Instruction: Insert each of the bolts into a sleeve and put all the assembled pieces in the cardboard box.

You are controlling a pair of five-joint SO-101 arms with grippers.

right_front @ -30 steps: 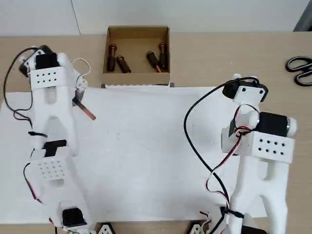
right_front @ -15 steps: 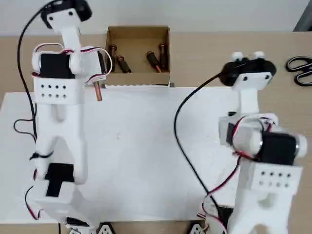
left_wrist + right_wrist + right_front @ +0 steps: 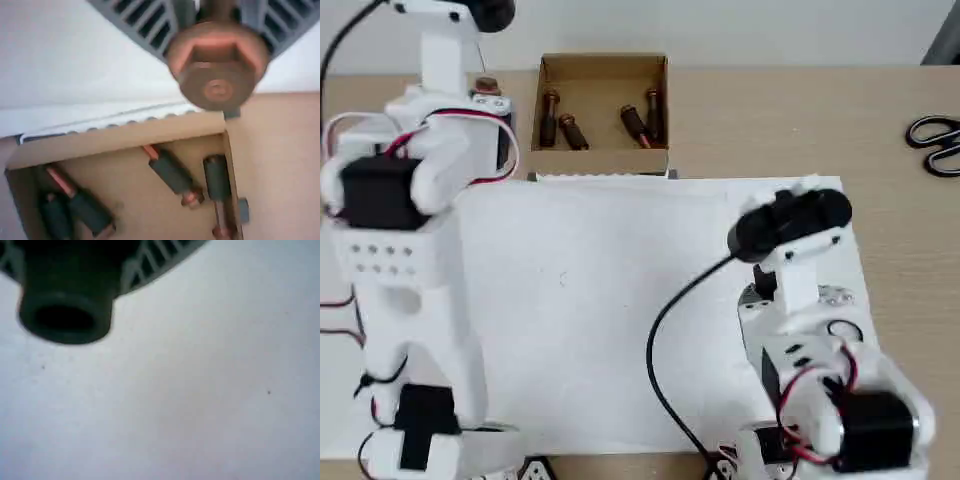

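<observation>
Foreman: How far along was the job at that moment?

Fitter: Most of it looked done. Four assembled pieces (image 3: 570,130) lay in the cardboard box (image 3: 602,158), two toward its left wall and two toward its right. Each was a copper-coloured bolt seated in a dark sleeve. Judging by what the arms carried, one pair was left to join.

Foreman: Where were those last two parts?

Fitter: Each arm had one. The left gripper (image 3: 215,7) was pinching a bolt (image 3: 217,65) just behind its head, with the head turned toward the wrist camera. From above, it was raised over the table (image 3: 770,110), just left of the box and not over the opening. The right gripper (image 3: 75,270) was clamped on a sleeve (image 3: 65,315) with its open bore facing the camera. It hung over the white sheet (image 3: 600,300), well apart from the box.

Foreman: So bolt and sleeve were nowhere near each other?

Fitter: Well apart, toward opposite sides of the sheet. The bolt had not yet gone into the sleeve, and after that the finished piece had to go into the box with the other four.

Foreman: Anything else on the table?

Fitter: Scissors (image 3: 935,140) lay at the far right edge, well away from the work.
</observation>
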